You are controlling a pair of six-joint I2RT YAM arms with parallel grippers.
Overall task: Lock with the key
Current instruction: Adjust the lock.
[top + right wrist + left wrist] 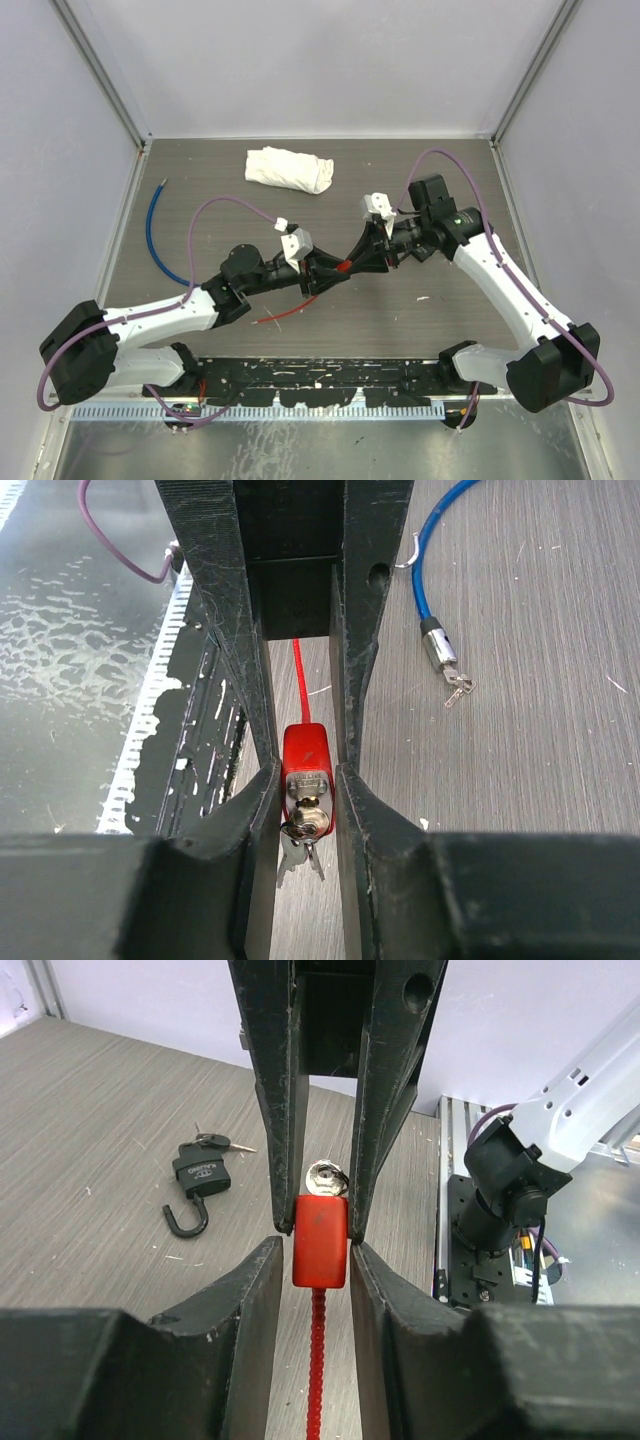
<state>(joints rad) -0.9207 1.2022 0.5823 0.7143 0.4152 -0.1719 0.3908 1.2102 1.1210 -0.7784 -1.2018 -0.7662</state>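
A small red cable lock is held above the table where my two grippers meet tip to tip. A silver key on a ring sits in its keyhole, facing the right wrist camera. My left gripper is slightly open round the lock's cable end, and the red cable trails down between its fingers. My right gripper is closed on the lock's key end, its fingertips pressed to the lock's sides. The key head hangs free between the fingers. In the left wrist view the key ring shows beyond the lock.
An open black padlock with its own key lies on the table to the left in the left wrist view. A blue cable lock with keys lies at the left. A white cloth lies at the back. The red cable trails near the front.
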